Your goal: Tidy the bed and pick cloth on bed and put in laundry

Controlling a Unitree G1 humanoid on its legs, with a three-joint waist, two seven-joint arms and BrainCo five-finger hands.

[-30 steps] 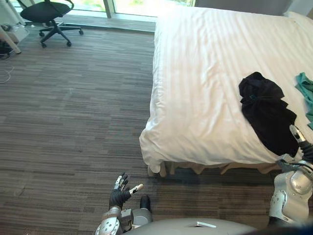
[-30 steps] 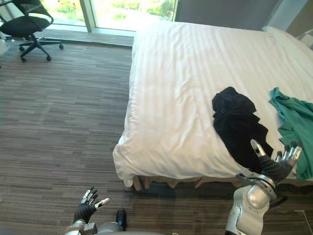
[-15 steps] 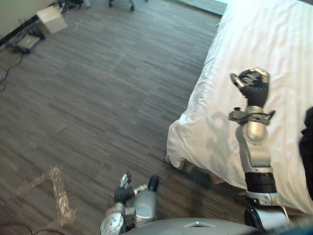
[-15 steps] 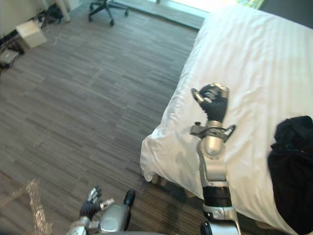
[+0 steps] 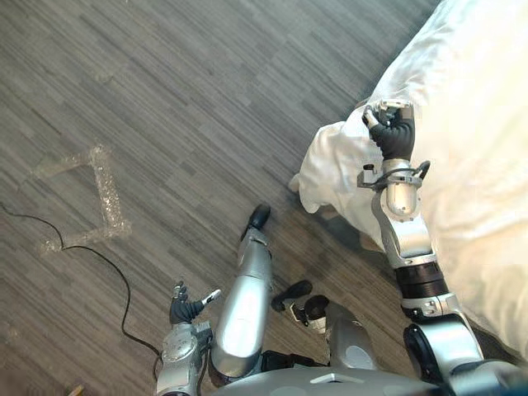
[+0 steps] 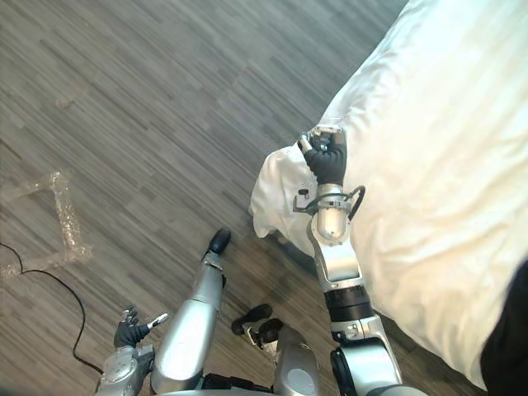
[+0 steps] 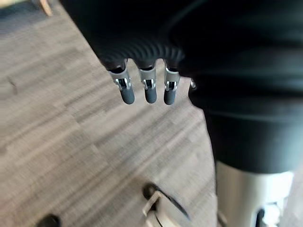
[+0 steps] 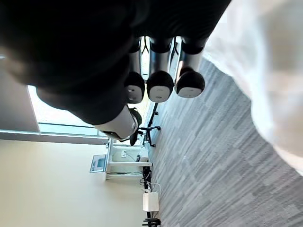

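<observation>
A robot stands at the corner of a bed (image 6: 429, 124) covered in white bedding, on a grey-brown plank floor (image 5: 165, 82). Its right hand (image 5: 393, 132) is raised above the bed's corner with the fingers curled inward and nothing in them. Its left hand (image 5: 188, 307) hangs low over the floor, well apart from the bed, fingers loosely spread and empty. A black cloth (image 6: 513, 330) lies on the bed at the far right edge of the right eye view, well apart from both hands. A square outline of clear tape (image 5: 99, 177) is stuck to the floor.
</observation>
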